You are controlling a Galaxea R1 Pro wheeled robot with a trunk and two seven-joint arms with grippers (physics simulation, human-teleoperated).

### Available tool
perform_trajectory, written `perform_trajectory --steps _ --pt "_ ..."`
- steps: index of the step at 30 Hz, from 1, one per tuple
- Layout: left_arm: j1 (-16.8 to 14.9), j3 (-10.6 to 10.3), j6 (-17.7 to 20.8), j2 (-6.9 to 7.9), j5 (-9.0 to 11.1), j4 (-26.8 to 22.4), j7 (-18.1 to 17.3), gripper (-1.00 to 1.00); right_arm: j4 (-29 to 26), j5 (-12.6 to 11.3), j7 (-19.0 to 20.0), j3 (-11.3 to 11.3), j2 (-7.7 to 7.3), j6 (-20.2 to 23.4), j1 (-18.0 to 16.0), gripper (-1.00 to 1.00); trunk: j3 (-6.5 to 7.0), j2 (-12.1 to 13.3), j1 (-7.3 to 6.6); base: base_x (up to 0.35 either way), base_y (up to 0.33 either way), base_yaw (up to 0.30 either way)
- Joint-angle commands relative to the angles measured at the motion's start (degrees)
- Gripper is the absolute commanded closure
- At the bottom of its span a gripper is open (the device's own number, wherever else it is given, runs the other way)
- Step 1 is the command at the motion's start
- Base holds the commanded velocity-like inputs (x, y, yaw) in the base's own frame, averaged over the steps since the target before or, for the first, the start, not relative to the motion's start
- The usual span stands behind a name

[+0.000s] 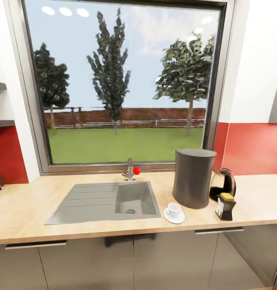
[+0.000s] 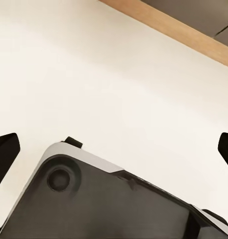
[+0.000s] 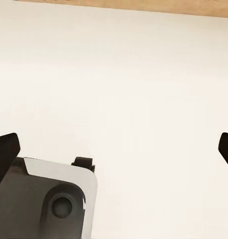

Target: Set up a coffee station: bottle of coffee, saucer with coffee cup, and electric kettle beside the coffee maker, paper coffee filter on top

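The tall dark grey coffee maker (image 1: 193, 177) stands on the beige kitchen countertop (image 1: 29, 209), right of the sink. A white coffee cup (image 1: 173, 210) sits on a white saucer (image 1: 174, 218) just in front of it to the left. The clear-domed electric kettle (image 1: 223, 184) stands at its right, touching or nearly so. The small bottle of coffee (image 1: 225, 206) with a yellow cap stands in front of the kettle. A dark kitchen shelf (image 1: 2, 123) shows at the far left. My left gripper (image 2: 114, 149) and right gripper (image 3: 114, 149) are both open over pale floor, holding nothing.
An inset steel sink (image 1: 104, 201) with a red-knobbed tap (image 1: 131, 171) lies under a large window. Grey cabinet doors with handles (image 1: 219, 230) run below the worktop. A red wall panel (image 1: 255, 149) backs the counter at the right. The robot's grey base (image 2: 99, 204) lies below the grippers.
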Motion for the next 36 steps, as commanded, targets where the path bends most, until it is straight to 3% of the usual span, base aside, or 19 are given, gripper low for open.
perform_trajectory --steps 1,36 --pt "-0.01 0.00 -0.15 -0.03 0.11 0.04 -0.02 -1.00 0.20 0.29 -0.04 0.31 -0.01 -0.40 -0.07 -1.00 -0.02 -0.04 0.02 0.000 0.340 0.000" --pt "-0.01 0.00 -0.16 -0.04 0.02 0.03 -0.02 -1.00 0.20 0.29 -0.04 0.32 0.15 -0.40 -0.07 -1.00 -0.02 -0.04 0.02 0.000 0.342 0.000"
